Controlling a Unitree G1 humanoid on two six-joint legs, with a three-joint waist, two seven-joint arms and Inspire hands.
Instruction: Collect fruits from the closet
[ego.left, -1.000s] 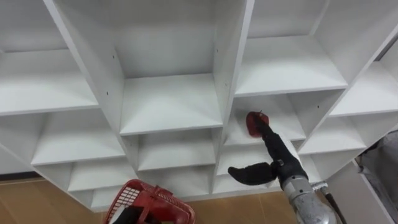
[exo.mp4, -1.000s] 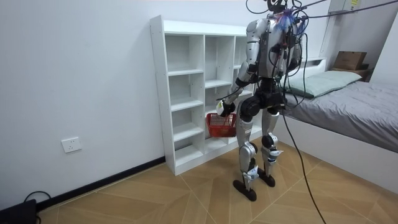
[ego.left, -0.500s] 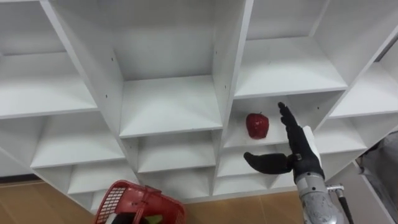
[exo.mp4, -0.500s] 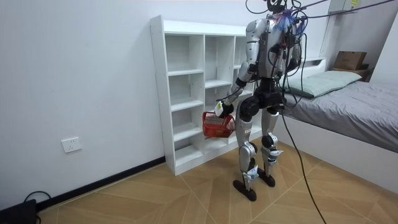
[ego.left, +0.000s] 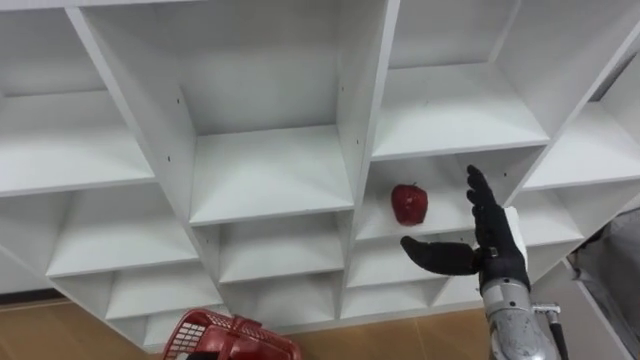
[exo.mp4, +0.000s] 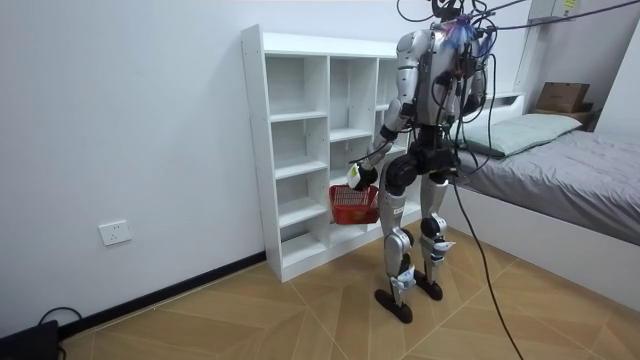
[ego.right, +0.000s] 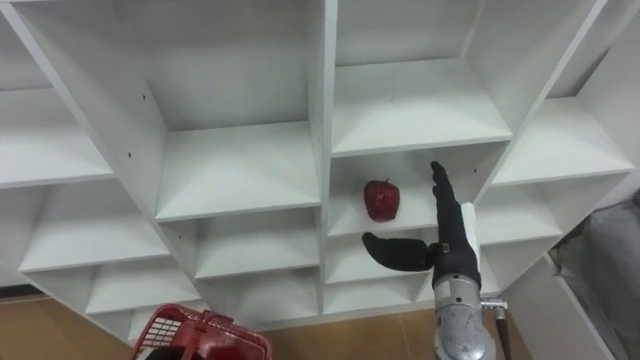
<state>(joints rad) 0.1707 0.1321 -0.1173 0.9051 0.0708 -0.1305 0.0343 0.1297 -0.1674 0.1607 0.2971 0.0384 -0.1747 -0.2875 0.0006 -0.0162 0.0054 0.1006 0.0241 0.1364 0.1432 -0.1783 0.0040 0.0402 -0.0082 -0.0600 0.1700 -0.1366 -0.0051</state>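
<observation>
A red apple (ego.left: 408, 203) (ego.right: 380, 199) rests on a middle shelf of the white closet (ego.left: 272, 175) (exo.mp4: 290, 150), in the column right of centre. My right hand (ego.left: 495, 255) (ego.right: 450, 250) hovers open in front of that shelf. It is lower than the apple and to its right, apart from it, with fingers straight and the thumb spread toward the left. A red basket (ego.left: 228, 340) (ego.right: 200, 338) (exo.mp4: 354, 203) hangs low at my left. In the room view my left hand (exo.mp4: 354, 175) is shut on its handle.
The other closet compartments hold nothing. I stand upright facing the closet's right half. A bed (exo.mp4: 570, 170) lies behind me at the room view's right. The floor is wooden, and a socket (exo.mp4: 115, 232) sits low on the wall.
My right hand, which reached up to the apple a second ago, has drawn back and to the right with fingers straight. The apple stays on its shelf. The basket swung slightly.
</observation>
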